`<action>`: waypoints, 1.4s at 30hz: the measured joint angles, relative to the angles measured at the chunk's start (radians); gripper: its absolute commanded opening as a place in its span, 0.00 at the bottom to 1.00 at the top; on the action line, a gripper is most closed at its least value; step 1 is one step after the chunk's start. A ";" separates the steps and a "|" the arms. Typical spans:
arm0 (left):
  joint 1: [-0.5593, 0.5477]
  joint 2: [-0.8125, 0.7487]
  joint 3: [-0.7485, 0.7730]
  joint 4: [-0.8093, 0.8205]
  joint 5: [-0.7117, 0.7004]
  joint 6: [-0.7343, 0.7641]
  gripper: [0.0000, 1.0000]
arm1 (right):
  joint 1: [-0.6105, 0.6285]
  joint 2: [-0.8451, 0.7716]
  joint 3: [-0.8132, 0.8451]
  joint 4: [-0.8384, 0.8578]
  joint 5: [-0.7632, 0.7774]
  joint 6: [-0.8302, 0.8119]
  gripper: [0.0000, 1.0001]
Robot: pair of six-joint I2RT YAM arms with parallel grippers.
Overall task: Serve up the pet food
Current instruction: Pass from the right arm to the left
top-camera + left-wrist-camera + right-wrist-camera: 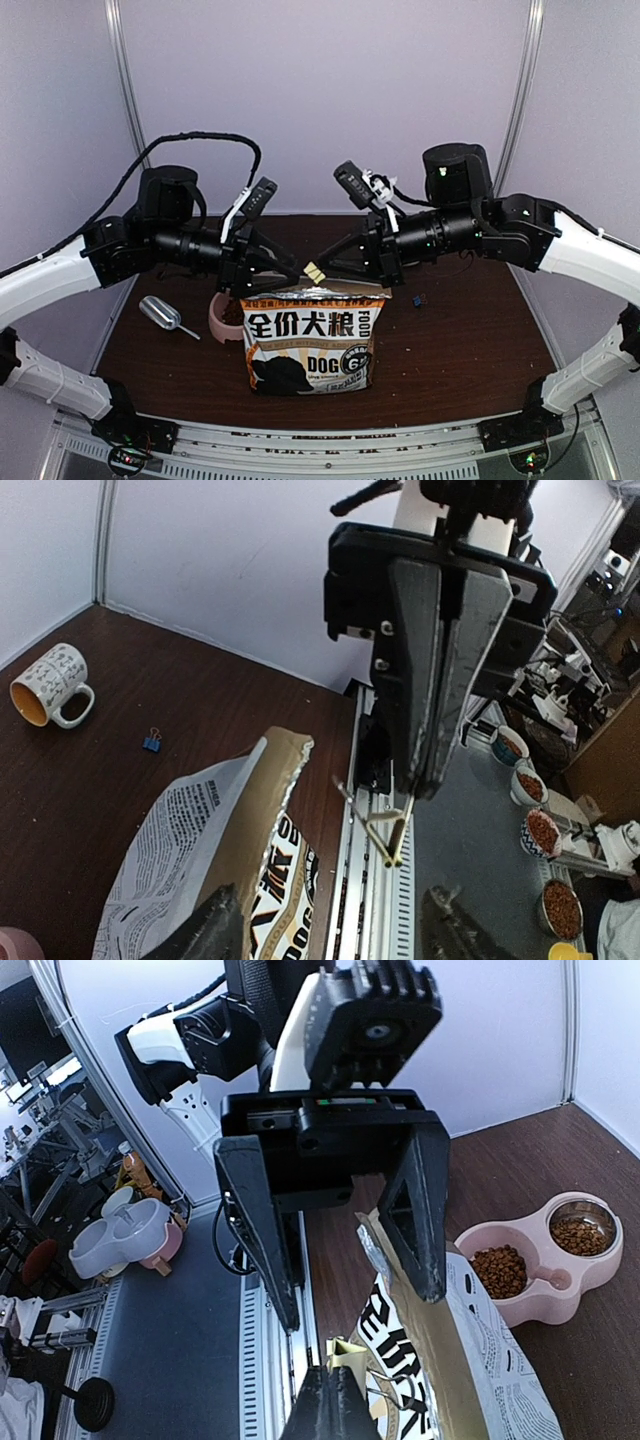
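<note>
The kraft dog-food bag (308, 338) stands upright mid-table with its top open; it also shows in the left wrist view (240, 820) and the right wrist view (430, 1350). Kibble (500, 1272) fills both cups of the pink double bowl (545, 1290), which sits behind the bag's left side (218, 318). My left gripper (293, 272) is open at the bag's top edge, one finger (205, 935) against the lip. My right gripper (320, 268) is shut on a yellow binder clip (352, 1352), held in front of the bag's top; the clip also shows in the left wrist view (392, 832).
The silver scoop (160, 313) lies on the table left of the bowl. A small blue binder clip (418, 298) and a white mug (50, 685) lie behind the bag on the right. The table's front rail (330, 440) is near the bag.
</note>
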 measured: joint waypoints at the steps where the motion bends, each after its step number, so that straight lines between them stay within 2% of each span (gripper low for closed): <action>1: -0.005 0.010 0.007 0.000 0.006 0.002 0.56 | 0.003 0.005 0.006 -0.002 -0.004 -0.002 0.00; 8: -0.032 0.049 0.032 0.003 0.045 0.013 0.35 | 0.012 0.037 0.025 -0.013 -0.023 -0.013 0.00; 14: -0.037 0.061 0.032 0.004 0.070 0.016 0.33 | 0.013 0.041 0.027 -0.022 -0.023 -0.021 0.00; 23: -0.042 0.070 0.032 0.007 0.095 0.018 0.08 | 0.017 0.041 0.029 -0.023 -0.025 -0.026 0.00; 27: -0.041 0.070 0.032 0.006 0.095 0.018 0.03 | 0.017 0.043 0.037 -0.031 -0.027 -0.030 0.00; 35: -0.041 0.069 0.029 0.003 0.094 0.017 0.00 | 0.017 0.047 0.040 -0.037 -0.031 -0.032 0.00; 36: -0.041 0.068 0.027 0.003 0.094 0.017 0.00 | 0.017 0.048 0.040 -0.037 -0.031 -0.033 0.01; 42: -0.042 0.066 0.015 0.010 0.090 0.017 0.00 | 0.016 0.053 0.040 -0.058 -0.030 -0.047 0.30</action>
